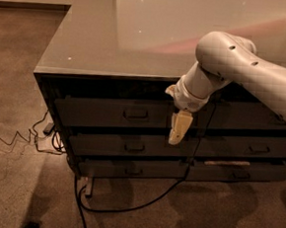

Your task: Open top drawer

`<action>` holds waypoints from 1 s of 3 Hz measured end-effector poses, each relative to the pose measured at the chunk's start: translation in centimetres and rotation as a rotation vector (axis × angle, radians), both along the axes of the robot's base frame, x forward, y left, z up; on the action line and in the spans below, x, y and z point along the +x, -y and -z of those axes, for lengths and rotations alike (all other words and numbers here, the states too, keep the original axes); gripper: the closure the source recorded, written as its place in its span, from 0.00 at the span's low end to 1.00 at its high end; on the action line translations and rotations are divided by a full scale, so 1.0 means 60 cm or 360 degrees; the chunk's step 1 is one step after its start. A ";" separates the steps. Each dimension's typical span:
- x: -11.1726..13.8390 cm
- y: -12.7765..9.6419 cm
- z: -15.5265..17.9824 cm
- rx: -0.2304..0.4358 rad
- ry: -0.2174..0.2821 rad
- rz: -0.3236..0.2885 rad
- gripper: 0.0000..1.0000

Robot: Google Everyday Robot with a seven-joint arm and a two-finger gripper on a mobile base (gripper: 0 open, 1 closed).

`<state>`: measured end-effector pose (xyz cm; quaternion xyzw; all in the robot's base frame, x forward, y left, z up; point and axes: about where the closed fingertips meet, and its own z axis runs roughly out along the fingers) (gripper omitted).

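The top drawer (96, 113) is the wide dark grey panel just under the countertop, in the left stack of the cabinet. Its small bar handle (135, 115) sits at the centre of the front. The front looks flush with the cabinet. My gripper (174, 138) is cream coloured and points downward in front of the cabinet. It hangs to the right of the handle, near the drawer's right end, with its tip at the level of the gap below the drawer. My white arm (245, 74) reaches in from the right over the countertop edge.
Two shallower drawers (130, 147) (133, 170) lie below the top one, and a matching stack (254, 120) stands to the right. The glossy grey countertop (114, 39) overhangs the fronts. A black cable (126, 206) loops on the floor in front, and cords (40, 135) trail at the left.
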<state>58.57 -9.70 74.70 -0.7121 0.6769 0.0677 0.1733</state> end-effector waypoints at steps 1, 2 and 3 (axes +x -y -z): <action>0.005 -0.005 0.019 0.0023 -0.0028 0.0006 0.00; 0.032 0.008 0.059 0.0062 -0.0032 0.0112 0.00; 0.068 0.026 0.092 0.0037 -0.0015 0.0206 0.00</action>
